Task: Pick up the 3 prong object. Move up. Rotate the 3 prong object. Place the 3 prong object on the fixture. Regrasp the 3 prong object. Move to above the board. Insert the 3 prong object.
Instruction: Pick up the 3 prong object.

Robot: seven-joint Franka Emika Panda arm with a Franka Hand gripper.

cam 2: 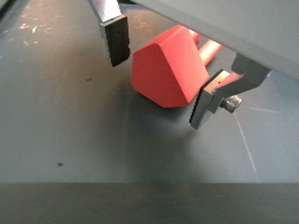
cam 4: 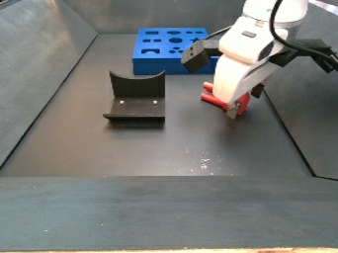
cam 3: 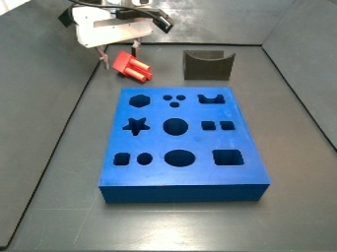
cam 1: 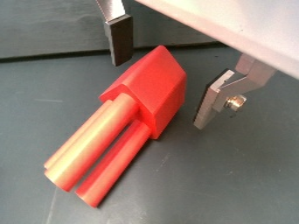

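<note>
The 3 prong object (cam 1: 149, 86) (cam 2: 163, 74) is a red-orange block lying on the dark floor, its prongs flat along the floor. My gripper (cam 1: 165, 73) (cam 2: 163, 75) is open and straddles the block end, with one finger (cam 1: 121, 42) on one side and the other finger (cam 1: 214, 101) on the opposite side, neither clearly touching it. In both side views the gripper (cam 3: 116, 61) (cam 4: 232, 102) sits low over the object (cam 3: 133, 68) (cam 4: 214, 97). The dark fixture (cam 3: 207, 65) (cam 4: 134, 99) stands apart from it. The blue board (cam 3: 178, 138) (cam 4: 165, 46) lies flat nearby.
Grey walls enclose the work floor (cam 3: 297, 108). The board's dark cut-outs include a star (cam 3: 134, 125) and circles. The white arm body (cam 4: 258, 40) rises above the gripper.
</note>
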